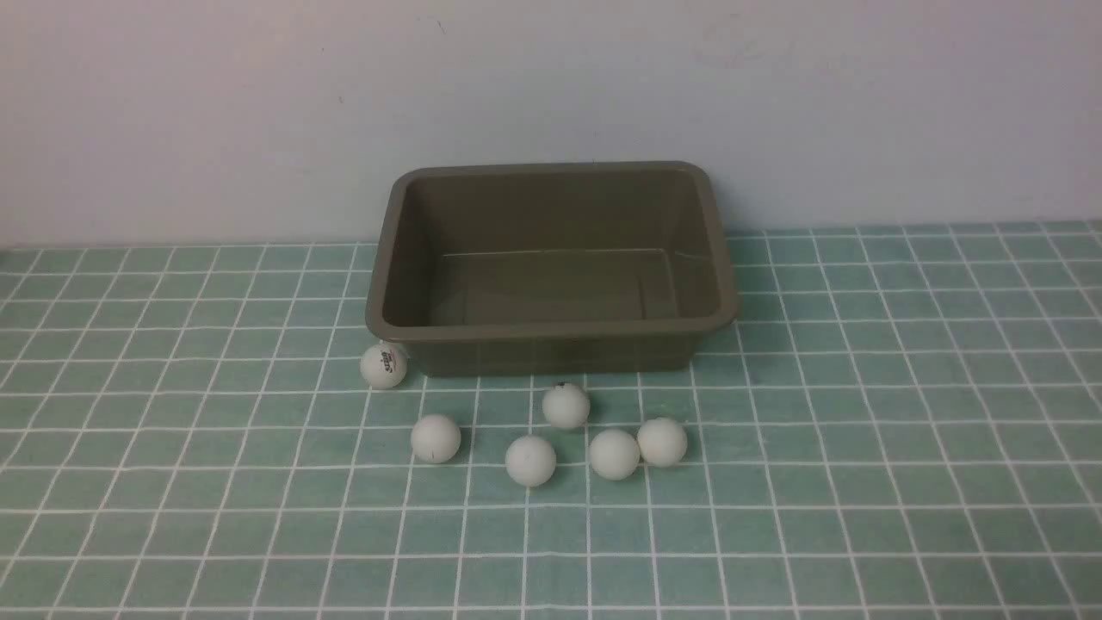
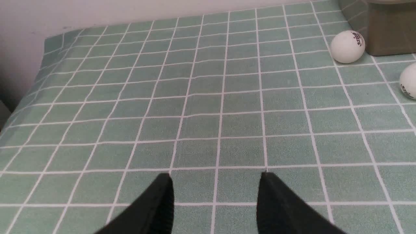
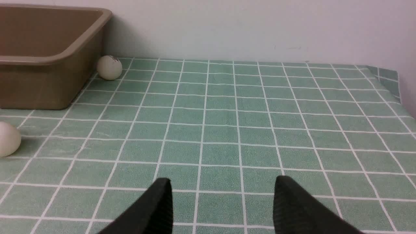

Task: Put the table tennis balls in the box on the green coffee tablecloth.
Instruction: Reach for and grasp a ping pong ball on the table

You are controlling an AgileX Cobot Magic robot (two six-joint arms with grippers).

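Several white table tennis balls [image 1: 530,461] lie on the green coffee tablecloth [image 1: 861,430] just in front of the olive-brown box [image 1: 551,329], which holds nothing. One ball with a dark logo [image 1: 383,365] rests against the box's front left corner. Neither arm appears in the front view. In the left wrist view my left gripper [image 2: 216,177] is open over bare cloth, with the logo ball [image 2: 347,46] and the box corner [image 2: 391,29] far ahead. My right gripper [image 3: 222,182] is open too, with the box [image 3: 48,60] and two balls [image 3: 109,67] [image 3: 9,139] well off to one side.
A plain pale wall [image 1: 551,86] rises directly behind the box. The cloth's edge drops off at the far left [image 2: 45,48] and at the far right [image 3: 395,84].
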